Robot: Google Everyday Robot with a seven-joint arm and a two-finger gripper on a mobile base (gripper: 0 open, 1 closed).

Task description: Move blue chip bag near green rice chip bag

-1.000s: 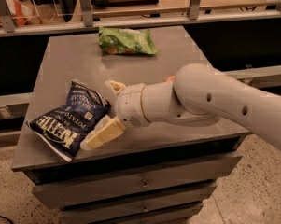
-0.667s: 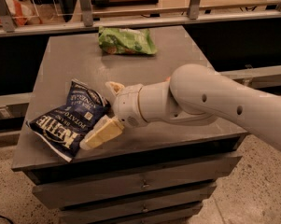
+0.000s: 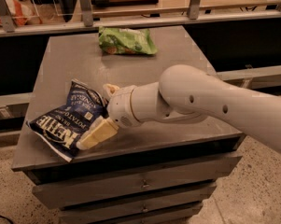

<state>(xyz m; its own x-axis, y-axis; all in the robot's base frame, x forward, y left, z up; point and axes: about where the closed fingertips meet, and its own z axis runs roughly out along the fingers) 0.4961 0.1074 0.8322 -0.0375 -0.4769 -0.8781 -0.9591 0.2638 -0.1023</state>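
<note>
The blue chip bag (image 3: 65,121), navy with white lettering, lies at the front left of the grey cabinet top (image 3: 177,69). The green rice chip bag (image 3: 126,41) lies at the far middle edge, well apart from the blue one. My gripper (image 3: 102,111) is at the blue bag's right edge with its jaws spread open. One cream finger (image 3: 95,134) rests on the bag's near right side and the other (image 3: 110,88) shows behind its far right corner. The bag lies flat on the top.
The cabinet has drawers below its front edge (image 3: 130,153). A railing with metal posts (image 3: 84,3) runs behind the far edge. My white arm (image 3: 210,101) reaches in from the right across the front half of the top.
My arm and gripper have shifted slightly left, further onto the blue bag's right edge. The bags have not moved.
</note>
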